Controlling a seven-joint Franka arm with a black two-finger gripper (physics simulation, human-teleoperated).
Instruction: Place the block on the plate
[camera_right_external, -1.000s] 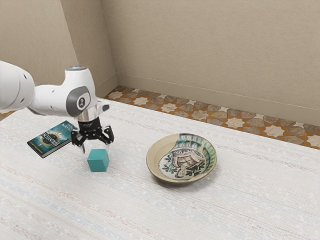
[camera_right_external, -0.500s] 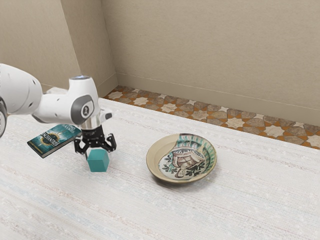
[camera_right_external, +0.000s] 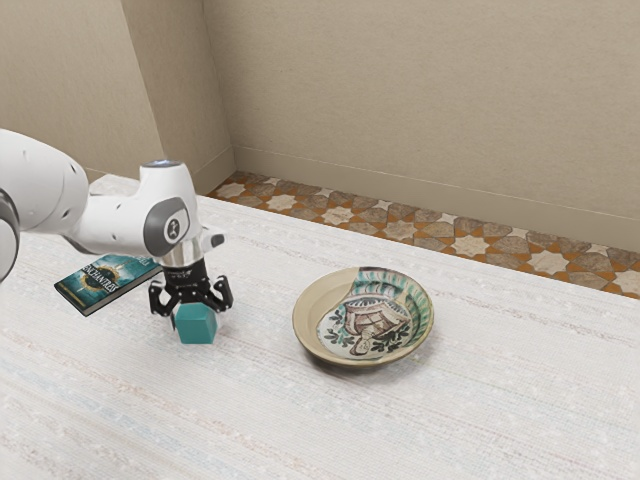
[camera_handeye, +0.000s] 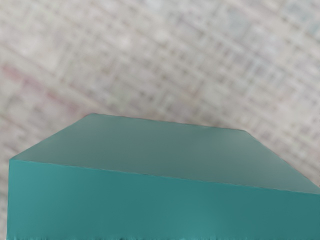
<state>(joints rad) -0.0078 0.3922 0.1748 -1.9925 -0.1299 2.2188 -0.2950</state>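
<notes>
A homelike room, by its beige walls (camera_right_external: 400, 100), star-patterned floor (camera_right_external: 338, 215), book (camera_right_external: 95, 283) and painted plate (camera_right_external: 322, 303).

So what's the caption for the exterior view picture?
End effector straddling a teal block, with a book and painted plate nearby.

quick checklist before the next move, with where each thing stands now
1. Black two-finger tool down at the teal cube-shaped block: ok
2. Tool gripping the block: cannot tell, so worth confirming before any lift
3. Block level, not tipped over: ok
4. Round beige plate with painted pattern upright, painted side up: ok
5. Block on the plate: not ok, the two are apart, with the plate toward the exterior view's right
6. Dark teal printed book apart from the block: ok, it lies toward the exterior view's left
</notes>
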